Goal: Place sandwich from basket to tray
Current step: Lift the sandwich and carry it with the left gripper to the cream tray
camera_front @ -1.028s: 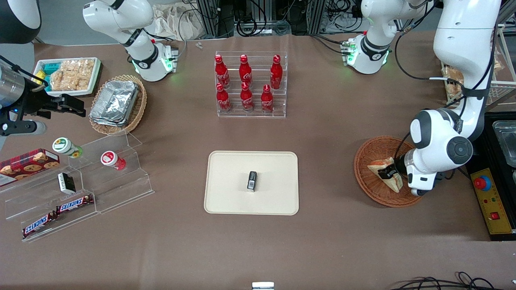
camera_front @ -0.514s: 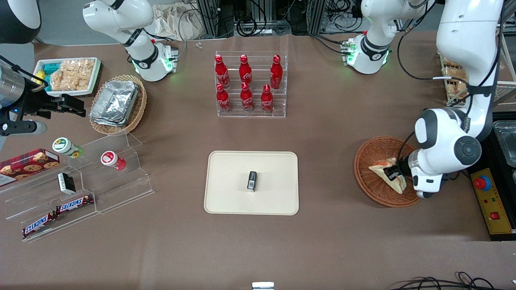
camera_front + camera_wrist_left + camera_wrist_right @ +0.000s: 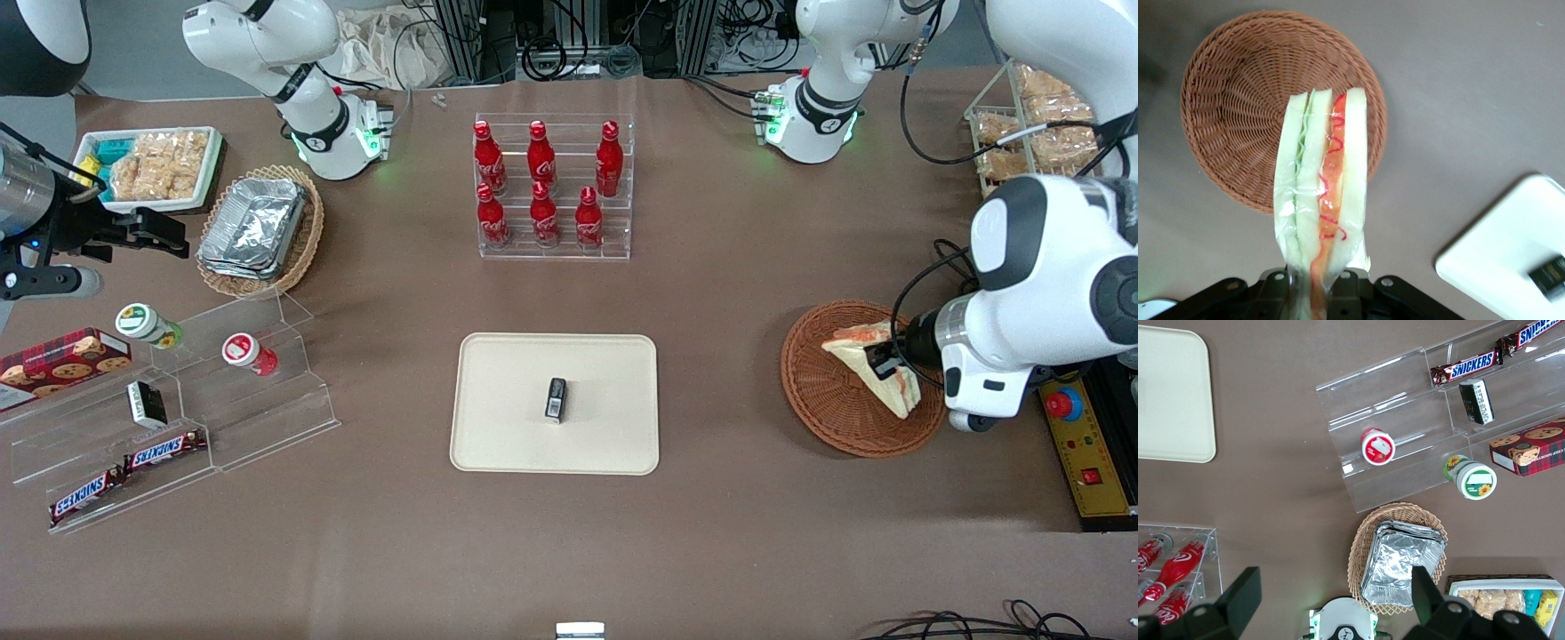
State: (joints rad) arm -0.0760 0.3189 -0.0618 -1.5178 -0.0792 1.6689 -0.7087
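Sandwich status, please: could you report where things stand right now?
Gripper shut on sandwich, lifted above basket. Tray not yet reached. Small black packet on tray centre; bare space around it.

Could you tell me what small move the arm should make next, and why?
Probably carry it sideways toward the tray. The gripper is shut on the sandwich, which the wrist view shows hanging above the basket, apparently lifted out. The tray has bare surface around the small dark packet.
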